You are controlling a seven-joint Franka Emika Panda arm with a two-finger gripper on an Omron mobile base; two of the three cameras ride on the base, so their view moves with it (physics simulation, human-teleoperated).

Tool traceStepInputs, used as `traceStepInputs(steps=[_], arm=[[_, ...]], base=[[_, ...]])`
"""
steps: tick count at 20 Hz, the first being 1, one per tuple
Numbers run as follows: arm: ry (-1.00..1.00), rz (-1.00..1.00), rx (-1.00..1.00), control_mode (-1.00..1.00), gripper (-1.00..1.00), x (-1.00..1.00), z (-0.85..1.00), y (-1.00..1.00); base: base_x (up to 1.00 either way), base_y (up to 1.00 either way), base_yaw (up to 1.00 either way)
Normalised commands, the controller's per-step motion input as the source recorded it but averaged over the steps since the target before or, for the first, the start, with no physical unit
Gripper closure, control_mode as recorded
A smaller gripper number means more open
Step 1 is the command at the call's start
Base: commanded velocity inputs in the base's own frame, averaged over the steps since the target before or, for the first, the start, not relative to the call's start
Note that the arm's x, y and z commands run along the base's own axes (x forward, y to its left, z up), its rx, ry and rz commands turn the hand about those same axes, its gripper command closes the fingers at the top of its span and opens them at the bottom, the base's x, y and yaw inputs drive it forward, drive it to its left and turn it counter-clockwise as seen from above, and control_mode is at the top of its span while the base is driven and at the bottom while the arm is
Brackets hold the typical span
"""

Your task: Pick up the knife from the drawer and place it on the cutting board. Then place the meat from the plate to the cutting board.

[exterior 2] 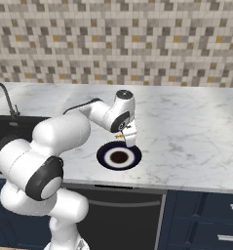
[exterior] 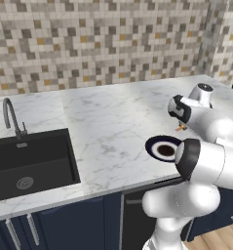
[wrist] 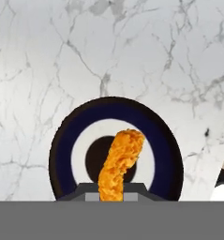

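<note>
**Entry: meat lifted over plate — slip risk**

Gripper [exterior 2: 129, 141]: closed on the meat [wrist: 120, 164], an orange-brown breaded strip pinched at its lower end, hanging just above the plate [wrist: 62, 150] on the marble counter [exterior 2: 196, 132]. Cutting board and knife: not identified with confidence.

Hazards, as judged: narrow end-grip, so possible pivot or drop during a wide swing; landing short on the counter instead of the board.

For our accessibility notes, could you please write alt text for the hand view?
An orange-brown piece of meat rises from the shut gripper at the bottom, above a round plate with a navy rim, white ring and dark centre. White marble counter lies beyond.
</note>
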Motion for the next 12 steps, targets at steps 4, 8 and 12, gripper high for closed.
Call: traceStepInputs(steps=[4, 8, 12], arm=[[-0.01, -0.06, 0.00, -1.00, 1.00, -0.14, 0.66, 0.00], [0.00, -0.03, 0.00, -1.00, 1.00, -0.20, 0.33, 0.00], [0.00, 0.00, 0.00, -1.00, 1.00, 0.00, 0.00, 0.00]], base=[[0.00, 0.00, 0.00], [0.00, 0.00, 0.00], [0.00, 0.00, 0.00]])
